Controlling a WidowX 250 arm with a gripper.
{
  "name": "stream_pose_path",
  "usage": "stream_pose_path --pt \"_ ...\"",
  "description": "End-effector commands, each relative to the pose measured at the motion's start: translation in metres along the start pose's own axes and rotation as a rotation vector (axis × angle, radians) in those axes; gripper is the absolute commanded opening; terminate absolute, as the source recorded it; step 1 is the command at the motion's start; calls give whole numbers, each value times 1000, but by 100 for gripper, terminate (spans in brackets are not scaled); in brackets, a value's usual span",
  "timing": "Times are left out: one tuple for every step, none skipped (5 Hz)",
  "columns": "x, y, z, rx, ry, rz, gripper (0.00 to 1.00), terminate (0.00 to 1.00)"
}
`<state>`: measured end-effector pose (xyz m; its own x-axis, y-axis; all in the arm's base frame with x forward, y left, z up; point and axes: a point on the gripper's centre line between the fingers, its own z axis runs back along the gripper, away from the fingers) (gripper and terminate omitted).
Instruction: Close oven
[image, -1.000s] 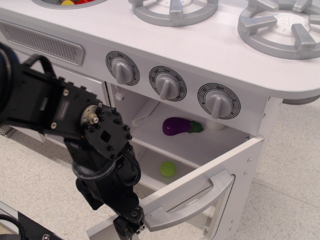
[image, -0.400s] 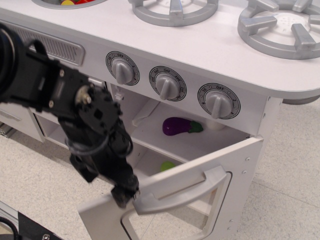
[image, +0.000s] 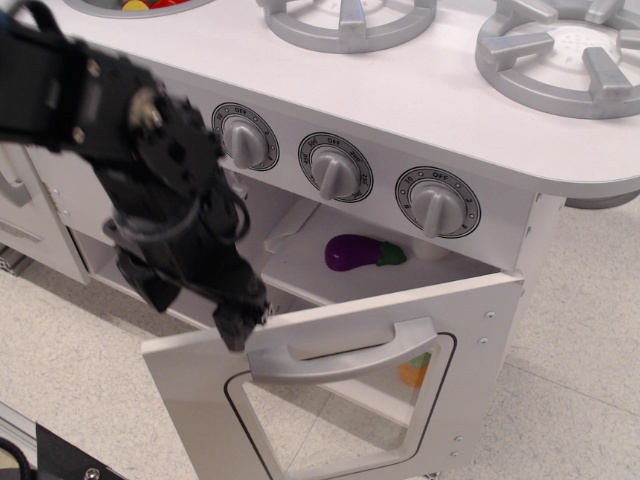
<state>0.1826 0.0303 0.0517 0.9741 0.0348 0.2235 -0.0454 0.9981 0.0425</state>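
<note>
The white toy oven (image: 400, 265) stands under three grey knobs. Its door (image: 330, 400) with a rounded clear window and a horizontal grey bar handle (image: 335, 355) is partly open, swung out sideways on its right-side hinges. My black gripper (image: 238, 325) presses against the door's upper left edge, just left of the handle; its fingers are blurred and I cannot tell how they stand. A purple toy eggplant (image: 355, 252) lies on the upper shelf inside. An orange toy (image: 415, 372) shows through the window.
Grey stove burners (image: 560, 50) sit on the white countertop (image: 400, 100) above. A vent grille (image: 50, 75) is at the left, partly behind my arm. A cupboard door (image: 30, 220) is at far left. Light floor lies below.
The door has swung sideways from wider open toward shut. My gripper rose and moved up-left with the door's edge. The green ball inside is now hidden.
</note>
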Motion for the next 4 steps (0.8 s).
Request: stream_pose_path --pt "-26 -18 3 -52 103 57 100 0" --pt "-45 -33 -23 -53 165 84 100 0" --pt "-47 -43 -48 -35 114 136 100 0" --pt "-34 -46 -65 -36 108 197 100 0"
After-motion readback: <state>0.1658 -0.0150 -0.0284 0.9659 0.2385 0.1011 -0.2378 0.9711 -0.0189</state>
